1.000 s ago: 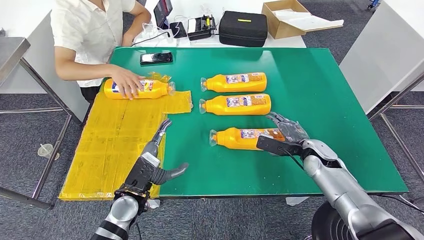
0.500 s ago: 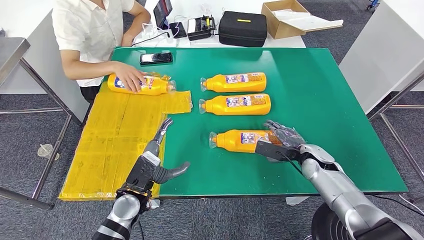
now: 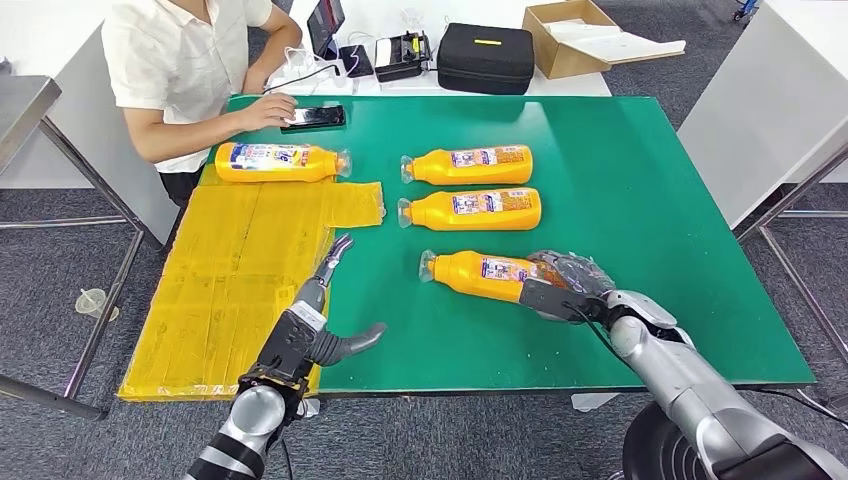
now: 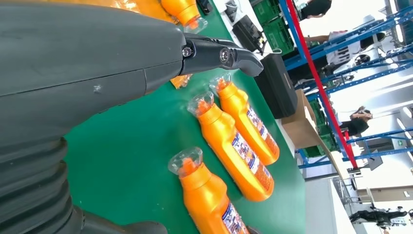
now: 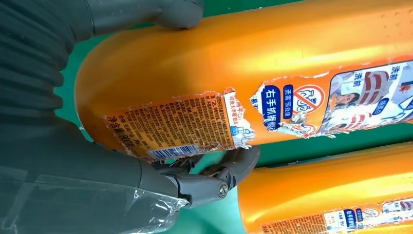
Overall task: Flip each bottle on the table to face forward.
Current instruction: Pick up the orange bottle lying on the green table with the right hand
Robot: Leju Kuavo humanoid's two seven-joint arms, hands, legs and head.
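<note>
Four orange bottles lie on their sides on the green table (image 3: pixel 640 180). My right hand (image 3: pixel 570 285) grips the base end of the nearest bottle (image 3: pixel 480 276), which lies slightly askew; in the right wrist view my thumb (image 5: pixel 170 12) and fingers (image 5: pixel 209 180) bracket this nearest bottle (image 5: pixel 253 63) around its torn label. The middle bottle (image 3: pixel 470 209) and the far bottle (image 3: pixel 468 164) lie parallel behind it. A fourth bottle (image 3: pixel 280 161) rests on the yellow mat (image 3: pixel 230 290). My left hand (image 3: pixel 320 320) hovers open at the mat's right edge, holding nothing.
A person sits at the far left with a hand on a black phone (image 3: pixel 313 116). A black case (image 3: pixel 486 57), a cardboard box (image 3: pixel 575 35) and small devices stand on the white table behind. The table's front edge runs just under my hands.
The person let go of the bottle on the mat and moved that hand to the phone. My right hand pulled the nearest bottle's base toward me, tilting it.
</note>
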